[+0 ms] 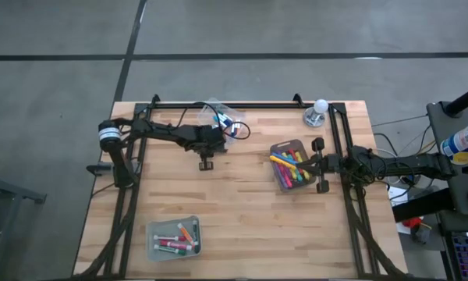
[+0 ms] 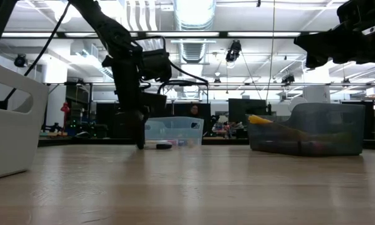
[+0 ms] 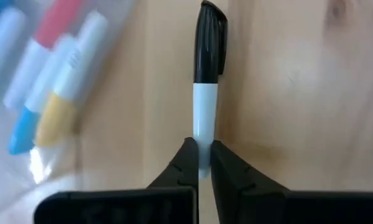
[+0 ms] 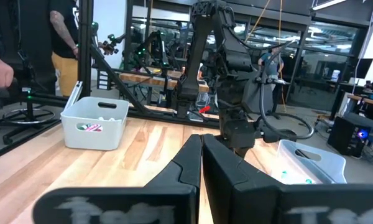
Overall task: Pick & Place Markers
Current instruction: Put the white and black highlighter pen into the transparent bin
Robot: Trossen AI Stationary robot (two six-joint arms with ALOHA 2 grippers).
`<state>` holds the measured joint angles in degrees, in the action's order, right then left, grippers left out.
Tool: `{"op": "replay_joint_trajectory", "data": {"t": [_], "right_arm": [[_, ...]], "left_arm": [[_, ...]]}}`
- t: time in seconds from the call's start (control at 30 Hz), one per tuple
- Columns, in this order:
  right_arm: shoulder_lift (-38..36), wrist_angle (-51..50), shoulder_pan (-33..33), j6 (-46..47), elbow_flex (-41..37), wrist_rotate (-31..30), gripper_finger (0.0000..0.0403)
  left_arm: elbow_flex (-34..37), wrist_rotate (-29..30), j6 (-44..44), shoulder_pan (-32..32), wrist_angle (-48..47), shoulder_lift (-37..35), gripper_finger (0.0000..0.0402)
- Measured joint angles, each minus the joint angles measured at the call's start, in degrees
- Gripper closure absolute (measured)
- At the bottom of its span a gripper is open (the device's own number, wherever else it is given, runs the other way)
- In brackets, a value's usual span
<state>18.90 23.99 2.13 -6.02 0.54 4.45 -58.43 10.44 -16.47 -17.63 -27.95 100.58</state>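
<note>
A marker (image 3: pixel 206 74) with a black cap and a white barrel lies on the wooden table just beside the clear bin (image 1: pixel 222 117). The bin holds other markers (image 3: pixel 46 81). My left gripper (image 3: pixel 200 149) points steeply down at the table's far middle (image 1: pixel 207 160) and is shut on this marker. In the low view the marker (image 2: pixel 164 145) shows at the foot of that gripper (image 2: pixel 140 142). My right gripper (image 4: pixel 201 152) waits shut at the table's right side (image 1: pixel 312 165), level, beside the grey bin (image 1: pixel 285 145) of coloured markers. My left gripper pinches the marker's white barrel (image 3: pixel 203 134), at the end away from the black cap (image 3: pixel 210 34), between its two fingertips. The fingers come steeply from above, one on either side of the barrel. The marker lies flat on the table, stretching away from the fingers.
A pale bin (image 1: pixel 152 234) with a few markers stands near the table's front left; it shows large at the low view's left (image 2: pixel 12 125). A white ball on a grey base (image 1: pixel 317 113) sits at the far right corner. A black frame (image 1: pixel 242 104) runs along the far and side edges.
</note>
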Motion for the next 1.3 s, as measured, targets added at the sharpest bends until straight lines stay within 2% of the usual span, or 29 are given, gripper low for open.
{"op": "replay_joint_trajectory", "data": {"t": [0.33, 0.63, 0.73, 0.83, 0.9, 1.1, 1.2, 1.3], "right_arm": [[0.0, -0.01, 0.0, 0.0, 0.0, 0.02, 0.0394], [0.0, -0.07, 0.02, -0.01, 0.0, 0.02, 0.0394], [0.0, -0.11, 0.0, -0.04, 0.0, 0.02, 0.0394], [0.0, -0.14, 0.0, -0.11, 0.0, 0.02, 0.0394], [0.0, -0.2, 0.0, 0.0, 0.0, 0.02, 0.0394], [0.0, -0.21, 0.02, -0.1, 0.0, 0.02, 0.0394], [0.02, -0.2, 0.02, -0.02, 0.0, 0.0, 0.0394], [0.02, -0.2, 0.01, -0.07, 0.0, 0.02, 0.0394]], "left_arm": [[-6.11, 0.0, 0.13, 0.9, -11.09, -3.3, 0.0398], [-12.01, 0.16, 0.8, 0.94, -12.96, -7.68, 0.04], [-13.2, -3.47, 6.07, 0.9, -12.53, -8.03, 0.04], [-12.63, -10.07, 10.96, 1.53, -10.71, -7.76, 0.0399], [-12.33, -12.86, 10.88, 2.97, -10.28, -7.72, 0.0387], [-12.25, -12.98, 12.75, 6.45, -7.86, -6.94, 0.0308], [-12.25, -11.29, 21.55, 7.13, -5.35, -6.01, 0.0261], [-12.25, -8.75, 30.94, 7.19, -5.12, -4.53, 0.0232]]}}
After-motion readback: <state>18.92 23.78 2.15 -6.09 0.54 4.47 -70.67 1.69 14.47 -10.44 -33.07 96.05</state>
